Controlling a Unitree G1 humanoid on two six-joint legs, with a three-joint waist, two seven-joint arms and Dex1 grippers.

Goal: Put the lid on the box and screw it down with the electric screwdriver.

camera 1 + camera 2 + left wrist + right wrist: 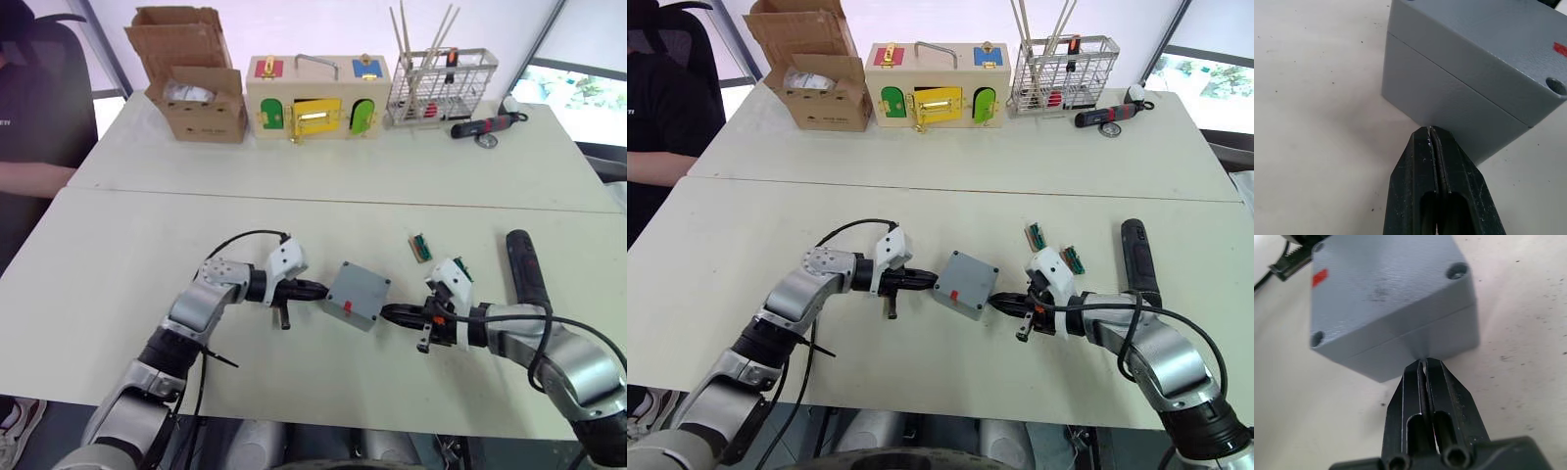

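The grey lid (360,289) sits on top of the grey box (1420,340). A seam runs between them, and the lid's top carries a red mark and corner screw holes. The pair rests on the white table between my two arms. My left gripper (323,289) is shut with its tips against the box's left side (1449,107). On the opposite side my right gripper (384,313) is also shut, its tips touching the box wall just under the seam. The black electric screwdriver (524,266) lies on the table beside my right forearm.
Two small green parts (420,247) lie just behind the box to the right. At the table's far edge stand a cardboard box (196,93), a wooden box with coloured doors (318,98), a wire rack (441,88) and a black-and-red hand tool (485,125). A person (29,108) sits at the far left.
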